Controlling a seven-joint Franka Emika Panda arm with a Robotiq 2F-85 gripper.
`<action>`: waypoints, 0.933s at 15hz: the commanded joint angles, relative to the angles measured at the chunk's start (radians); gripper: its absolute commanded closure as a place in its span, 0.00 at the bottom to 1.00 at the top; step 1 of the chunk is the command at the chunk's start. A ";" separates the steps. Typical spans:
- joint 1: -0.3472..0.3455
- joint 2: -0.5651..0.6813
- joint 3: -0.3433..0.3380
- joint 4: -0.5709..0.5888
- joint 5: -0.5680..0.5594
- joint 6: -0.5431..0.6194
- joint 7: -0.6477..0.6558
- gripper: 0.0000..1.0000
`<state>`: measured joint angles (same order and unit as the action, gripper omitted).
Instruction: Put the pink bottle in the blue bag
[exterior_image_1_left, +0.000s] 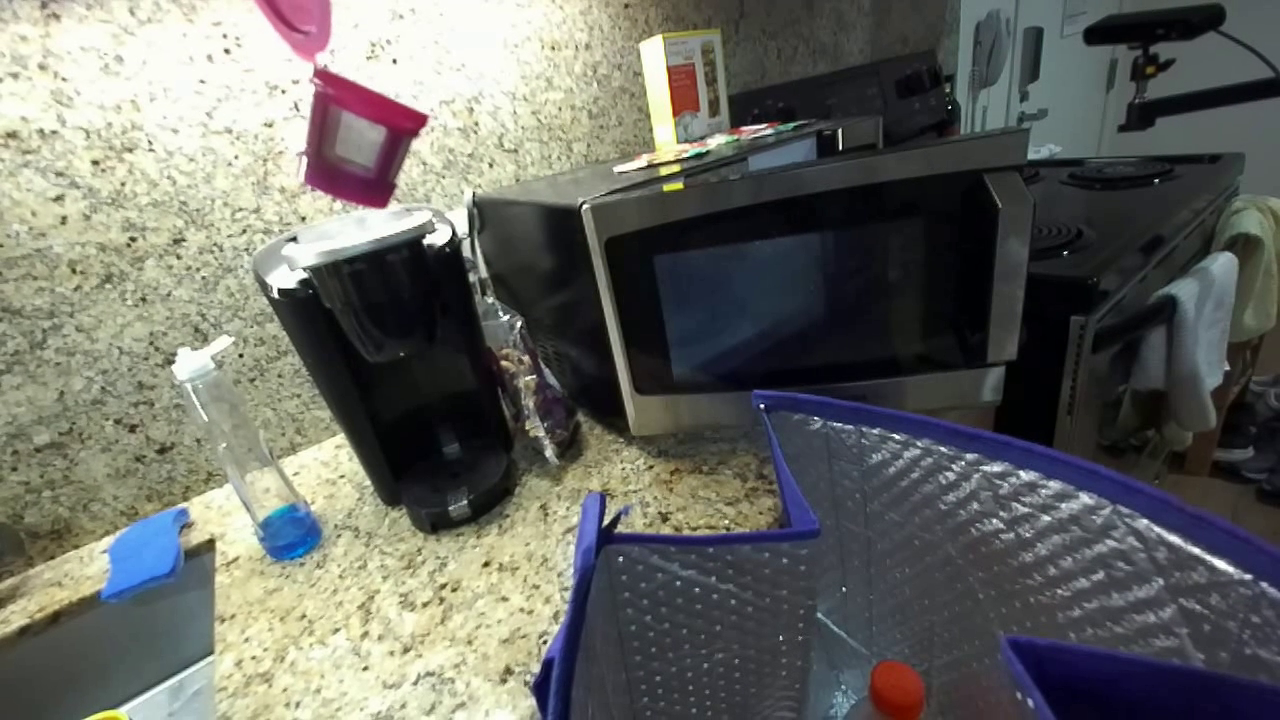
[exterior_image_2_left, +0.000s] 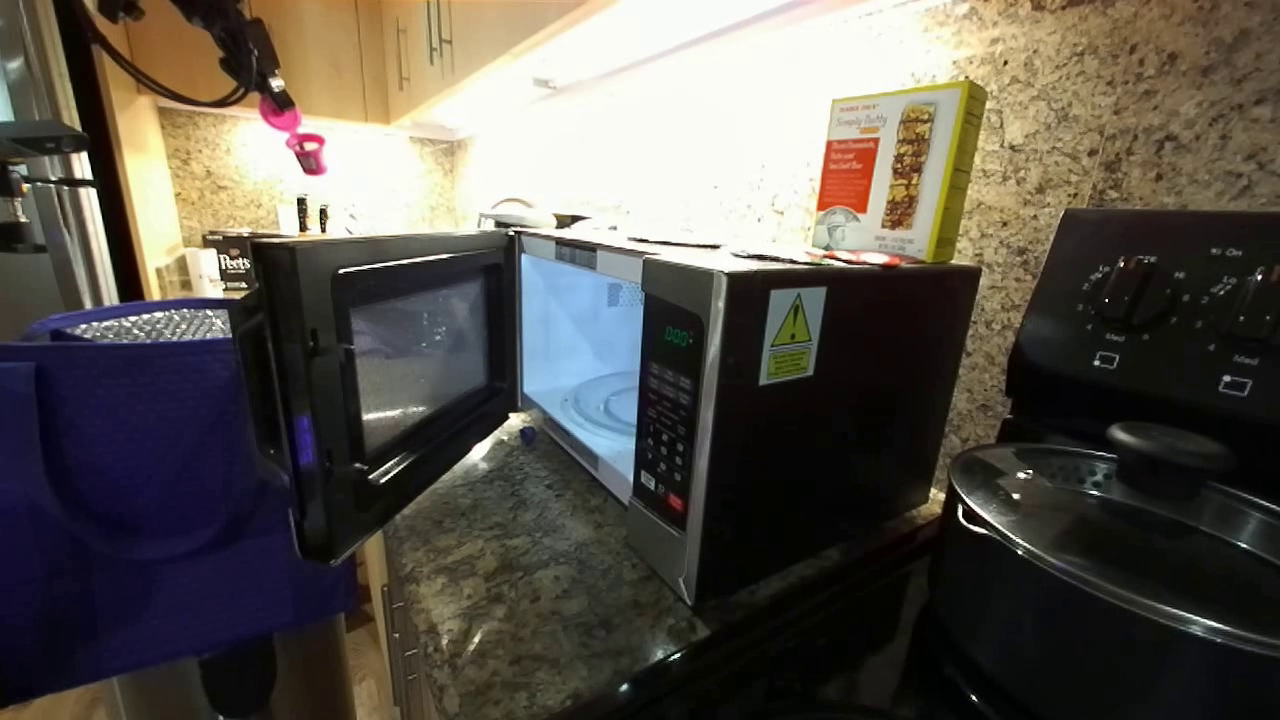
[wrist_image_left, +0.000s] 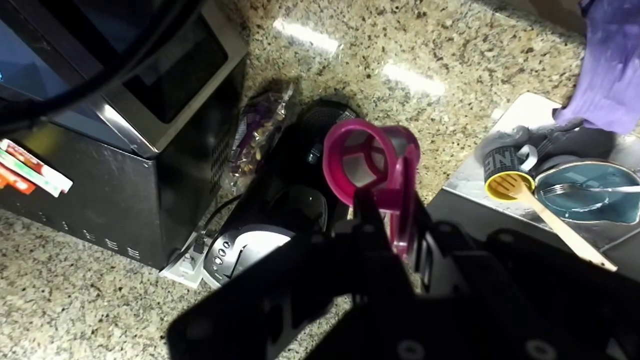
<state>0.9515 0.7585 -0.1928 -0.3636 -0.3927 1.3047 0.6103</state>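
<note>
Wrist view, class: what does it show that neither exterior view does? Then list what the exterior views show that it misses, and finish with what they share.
Only the wrist view: the wooden spoon and the blue-green bowl with a fork.

Only exterior views: the snack box on the microwave, in both exterior views; in an exterior view, the red cap inside the blue bag; in an exterior view, the glass-lidded pot.

Shared: the pink reusable coffee pod, held in the air, the microwave and the speckled counter.

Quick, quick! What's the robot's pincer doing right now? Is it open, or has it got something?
Pincer: closed, holding the pink reusable coffee pod by its open lid.
</note>
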 joint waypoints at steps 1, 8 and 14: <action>-0.061 -0.029 0.057 0.000 0.091 -0.011 -0.016 0.90; -0.146 -0.073 0.167 -0.005 0.301 -0.136 0.212 0.90; -0.135 -0.087 0.227 -0.036 0.397 -0.250 0.541 0.90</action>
<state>0.8173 0.6974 0.0111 -0.3640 -0.0321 1.1221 1.0005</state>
